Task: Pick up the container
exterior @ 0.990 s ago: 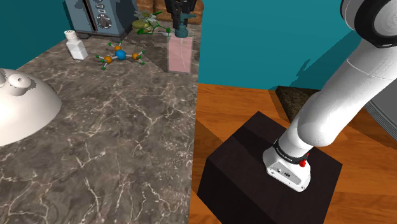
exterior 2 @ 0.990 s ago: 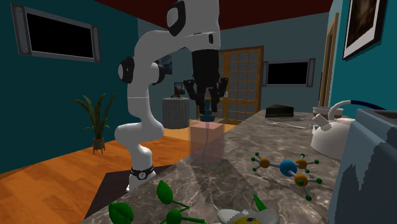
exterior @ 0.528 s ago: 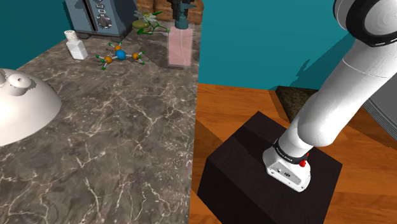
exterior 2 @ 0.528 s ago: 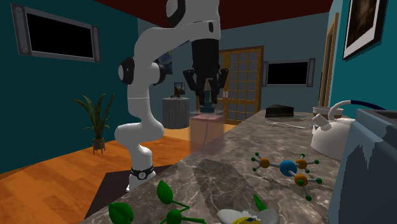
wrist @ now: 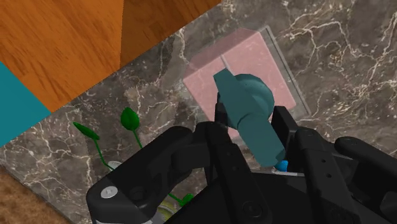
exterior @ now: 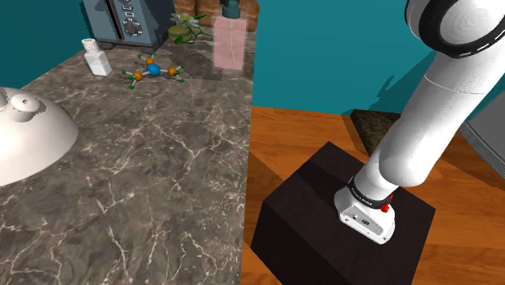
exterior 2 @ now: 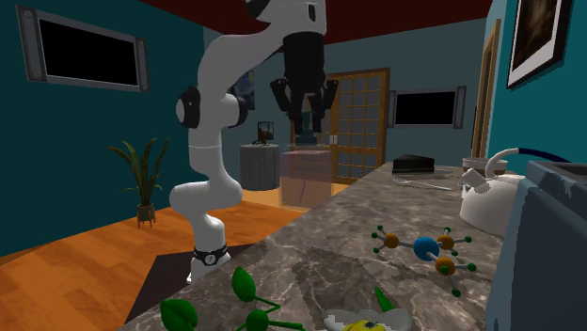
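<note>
While the shoulder view is read from its left, a small white shaker (exterior: pixel 97 58) is found left of the molecule model (exterior: pixel 154 71). The container (exterior: pixel 229 44), a pale pink see-through bottle with a teal pump top, is found right of the model and a little beyond it. It is clasped at the pump neck by the gripper (exterior 2: pixel 308 132), whose fingers are pressed against it from both sides, as is shown in the wrist view. Its base appears to hang just clear of the marble counter (exterior: pixel 146 186), so the grasp and the start of the lift are judged done. What is left is for it to be carried higher and held secure. Right of the model, past the container, the counter's edge drops to a wooden floor (exterior: pixel 299 133). Open air is left above the bottle, and the green plant toy (exterior: pixel 192 34) behind the model is near it but not touched.
</note>
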Tool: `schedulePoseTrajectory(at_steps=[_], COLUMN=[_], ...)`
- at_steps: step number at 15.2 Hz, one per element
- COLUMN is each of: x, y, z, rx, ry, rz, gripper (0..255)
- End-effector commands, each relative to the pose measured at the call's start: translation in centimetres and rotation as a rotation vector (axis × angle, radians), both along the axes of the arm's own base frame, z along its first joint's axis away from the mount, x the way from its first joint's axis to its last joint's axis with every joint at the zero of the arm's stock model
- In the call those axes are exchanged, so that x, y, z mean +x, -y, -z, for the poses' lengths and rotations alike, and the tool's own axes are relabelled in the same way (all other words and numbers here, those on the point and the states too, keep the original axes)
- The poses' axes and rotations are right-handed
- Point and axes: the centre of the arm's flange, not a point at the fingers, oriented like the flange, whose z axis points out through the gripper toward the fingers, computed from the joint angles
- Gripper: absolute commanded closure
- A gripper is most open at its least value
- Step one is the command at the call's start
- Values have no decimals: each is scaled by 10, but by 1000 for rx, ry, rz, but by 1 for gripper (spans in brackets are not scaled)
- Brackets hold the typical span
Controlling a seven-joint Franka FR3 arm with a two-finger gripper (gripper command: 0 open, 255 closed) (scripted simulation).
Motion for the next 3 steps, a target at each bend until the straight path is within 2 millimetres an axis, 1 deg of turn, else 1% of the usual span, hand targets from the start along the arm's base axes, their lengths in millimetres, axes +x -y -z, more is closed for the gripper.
schedulePoseTrajectory(at_steps=[1, 3], x=[0, 0], y=[-1, -1], z=[-11, -12], rx=[0, 0], ry=[0, 0], rz=[0, 0], gripper=[255, 255])
